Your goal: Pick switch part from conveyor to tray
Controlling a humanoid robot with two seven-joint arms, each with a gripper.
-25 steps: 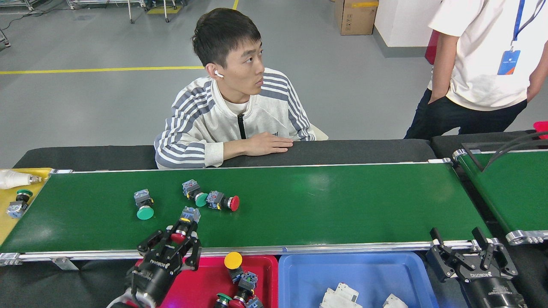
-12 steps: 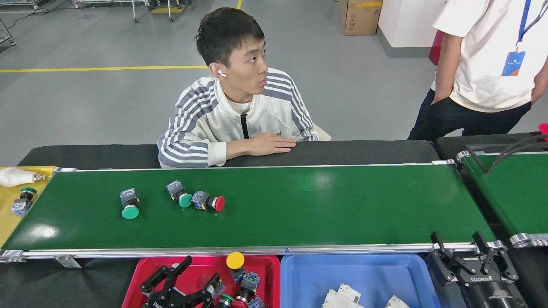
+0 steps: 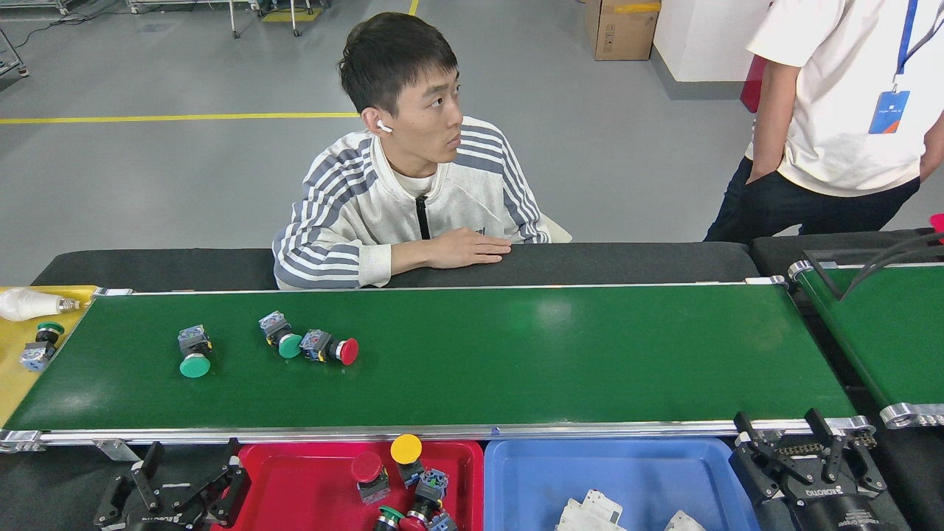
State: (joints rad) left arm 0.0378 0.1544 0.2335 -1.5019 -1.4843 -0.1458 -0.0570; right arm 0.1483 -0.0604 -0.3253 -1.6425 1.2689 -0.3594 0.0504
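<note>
green belt of the conveyor is seen carrying three switch parts near its left end: a green-capped one, a second green one and a red-capped one, the last two touching. more switches are seen lying in the red tray below the near rail. the left gripper is held spread wide and empty by the tray's left edge. the right gripper is likewise wide open, beside the blue tray.
</note>
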